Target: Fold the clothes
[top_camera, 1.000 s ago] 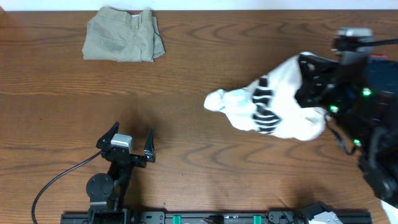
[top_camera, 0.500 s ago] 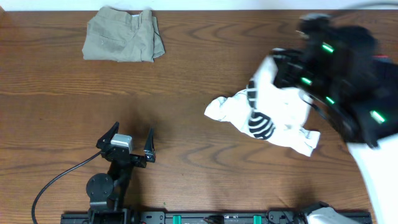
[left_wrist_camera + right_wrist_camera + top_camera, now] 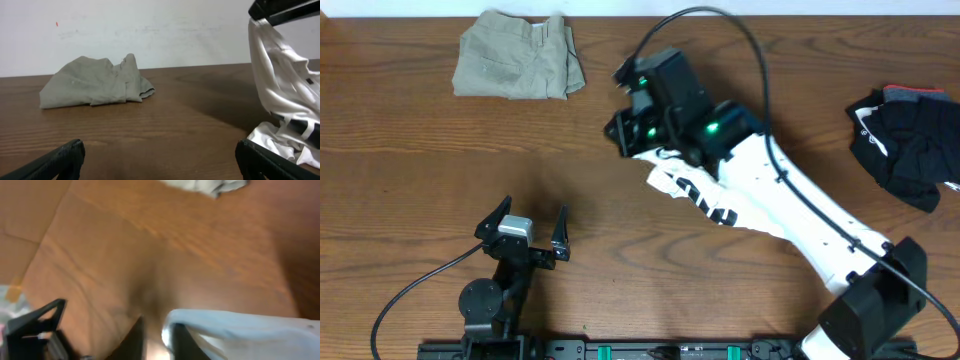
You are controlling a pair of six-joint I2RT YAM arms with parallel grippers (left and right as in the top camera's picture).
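Observation:
The white T-shirt with black stripes (image 3: 685,185) trails on the table under my outstretched right arm. Its upper part hangs from my right gripper (image 3: 623,130). In the left wrist view the T-shirt (image 3: 280,75) drapes down at the right edge. The blurred right wrist view shows my right gripper (image 3: 158,322) with jaws a little apart, white cloth between them. White cloth (image 3: 240,330) lies over the right-hand finger. My left gripper (image 3: 528,222) stands wide open near the front edge, nothing between its fingers (image 3: 65,157).
Folded khaki trousers (image 3: 515,68) lie at the back left, also in the left wrist view (image 3: 95,85). A black bundle (image 3: 905,145) sits at the right edge. Bare wood lies between the left gripper and the shirt.
My right arm swung from the far right toward the table's centre, dragging the T-shirt along and uncovering the black bundle. Its jaws have parted slightly. The left arm stayed still.

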